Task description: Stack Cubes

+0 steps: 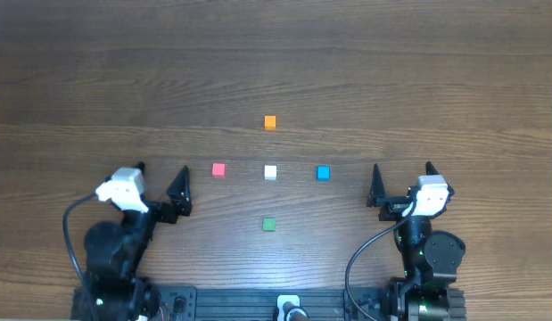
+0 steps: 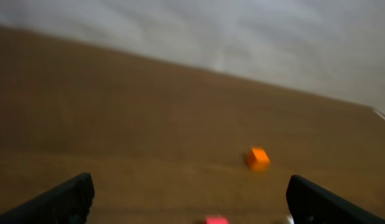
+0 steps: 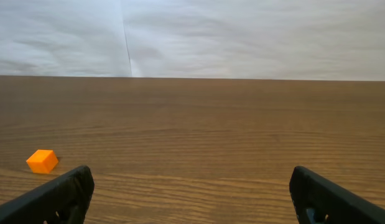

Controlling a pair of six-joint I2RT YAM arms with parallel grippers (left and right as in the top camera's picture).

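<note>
On the wooden table (image 1: 454, 71): five small cubes lie in a cross, each apart from the others, none on top of another.
Centre of the cross: white cube (image 1: 270, 172).
Far arm of the cross: orange cube (image 1: 270, 122), farthest from the arm bases.
Near arm of the cross: green cube (image 1: 268, 225), closest to the bases and between the two arms.
Left side of the cross: pink cube (image 1: 219, 169), in line with the white one.
Right side of the cross: blue cube (image 1: 323, 172), in the same line.
Long axis: none, as each piece is a cube. From above, their sides look roughly square to the wood grain. The exact turn of each is too small to tell.
Left gripper (image 1: 160, 176): fingers spread wide with nothing between them.
Pink cube to left gripper: near, just to the right of its right finger, not touching.
Left wrist view: the orange cube lies on the table well ahead of the spread fingers, and the pink cube sits much closer in.
Right gripper (image 1: 403, 171): fingers spread wide and holding nothing.
Blue cube to right gripper: near, to the left of its left finger, apart from it.
Right wrist view: the orange cube lies ahead, on the side of the finger that faces the table's middle.
White and green cubes: between the two grippers, well apart from both.
</note>
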